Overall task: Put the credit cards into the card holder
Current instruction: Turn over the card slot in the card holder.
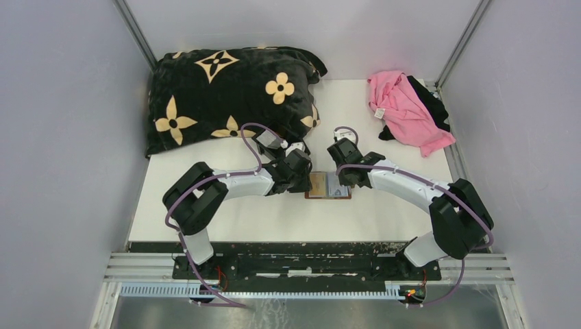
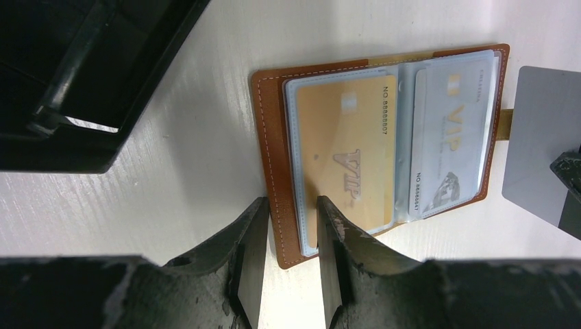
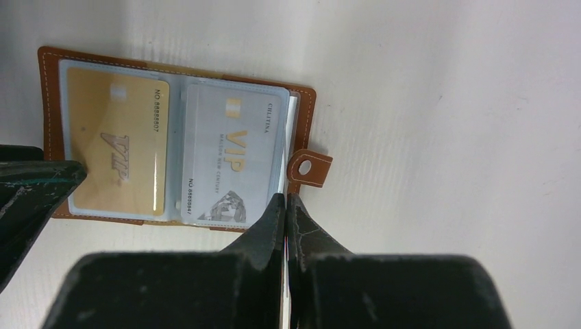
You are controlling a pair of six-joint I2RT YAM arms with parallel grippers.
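Card holder (image 2: 268, 151) open flat between arms, long axis left–right, parted left gripper (image 2: 291, 212) straddling its left edge, right gripper (image 3: 286, 205) pinching grey card (image 2: 541, 147) edge-on just beside snap tab (image 3: 310, 168), so insertion probably runs leftward.

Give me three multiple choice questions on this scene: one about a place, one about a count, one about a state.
1. Where on the table is the pink cloth?
A. far right corner
B. near left corner
C. near right corner

2. How many cards show in the open card holder?
A. none
B. two
C. five

3. What state is the right gripper in?
A. wide open, empty
B. shut on a grey card
C. shut on a pen

Answers:
1 A: the top view shows it at the back right.
2 B: a gold card and a silver card sit side by side in clear sleeves.
3 B: its fingers pinch the thin card at the holder's tab side.
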